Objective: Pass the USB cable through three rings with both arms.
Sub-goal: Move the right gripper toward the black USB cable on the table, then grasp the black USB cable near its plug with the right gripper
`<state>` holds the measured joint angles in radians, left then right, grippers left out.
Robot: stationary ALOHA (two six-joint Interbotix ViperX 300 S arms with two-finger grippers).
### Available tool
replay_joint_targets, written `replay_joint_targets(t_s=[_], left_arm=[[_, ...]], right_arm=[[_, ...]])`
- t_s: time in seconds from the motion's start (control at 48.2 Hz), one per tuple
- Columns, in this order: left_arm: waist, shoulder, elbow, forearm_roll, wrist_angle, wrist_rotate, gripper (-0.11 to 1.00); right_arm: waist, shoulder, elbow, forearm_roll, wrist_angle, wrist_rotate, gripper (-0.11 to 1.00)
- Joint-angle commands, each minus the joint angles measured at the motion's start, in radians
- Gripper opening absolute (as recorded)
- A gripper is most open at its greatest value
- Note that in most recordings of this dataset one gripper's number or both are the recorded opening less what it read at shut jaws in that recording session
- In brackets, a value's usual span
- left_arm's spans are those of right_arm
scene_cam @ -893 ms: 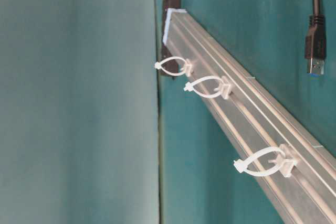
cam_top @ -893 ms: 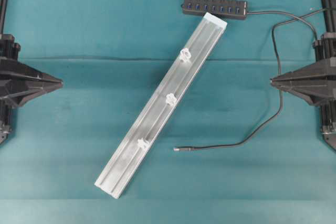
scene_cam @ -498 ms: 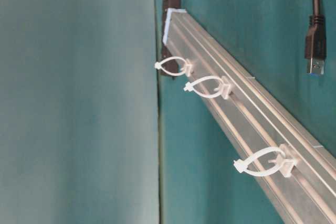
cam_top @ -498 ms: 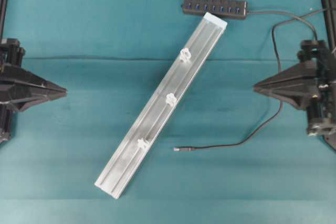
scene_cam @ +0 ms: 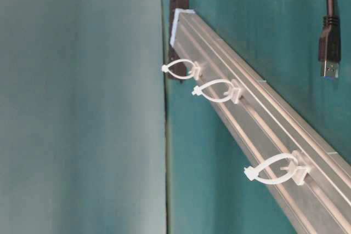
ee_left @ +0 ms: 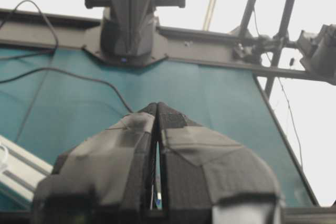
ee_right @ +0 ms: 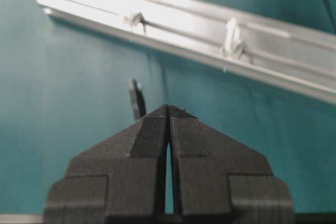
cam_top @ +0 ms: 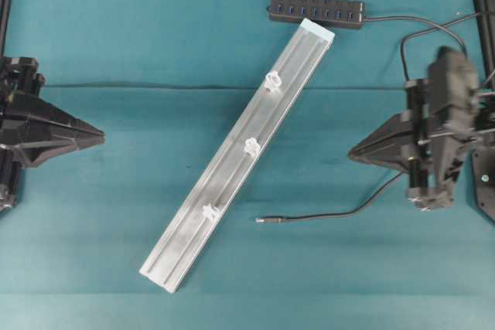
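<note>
On teal cloth (cam_top: 116, 52), silver rail (cam_top: 237, 165)

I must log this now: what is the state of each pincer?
Left pincer: closed, holding nothing.
Right pincer: closed, holding nothing; the USB cable lies on the table.

rail (cam_top: 240, 158): brushed silver aluminium, satin sheen | rings (scene_cam: 274, 169): whitish translucent plastic, smooth | usb cable (cam_top: 332, 215): matt dark grey, silvery metal tip | table cover (cam_top: 116, 253): teal cloth, matt, creased | left gripper (ee_left: 156, 109): matt black, taped
</note>
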<state>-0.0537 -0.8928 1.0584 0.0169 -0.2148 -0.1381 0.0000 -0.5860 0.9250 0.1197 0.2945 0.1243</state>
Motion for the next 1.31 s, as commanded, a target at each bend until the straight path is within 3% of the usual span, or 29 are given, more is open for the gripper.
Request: replay_joint_targets(t_s=[0.0,0.311,0.415,0.498,0.685,0.789,1.287], left_arm=[[0.012,0.018,-0.025,0.003,-0.003,0.003,0.01],[0.035,0.018,-0.026,0.003,0.002,0.014,0.13],[0.035,0.017,-0.025,0.003,0.002,0.014,0.18],[0.035,0.018,-0.025,0.003,0.002,0.014,0.22],[0.037,0.017,-0.025,0.003,0.002,0.014,0.31],[0.035,0.018,-0.025,0.003,0.002,0.014,0.36],[0.037,0.018,-0.023,0.003,0.0,0.012,0.4]], right_arm=[[0.005,0.066,-0.054,0.002,0.038,0.003,0.0],[0.02,0.301,-0.235,-0.026,0.236,-0.023,0.01],[0.032,0.383,-0.308,-0.028,0.334,-0.052,0.08],[0.043,0.433,-0.356,-0.029,0.396,-0.077,0.21],[0.066,0.511,-0.422,-0.035,0.471,-0.112,0.73],[0.078,0.541,-0.434,-0.04,0.476,-0.117,0.91],[0.112,0.672,-0.442,-0.04,0.397,-0.11,0.86]])
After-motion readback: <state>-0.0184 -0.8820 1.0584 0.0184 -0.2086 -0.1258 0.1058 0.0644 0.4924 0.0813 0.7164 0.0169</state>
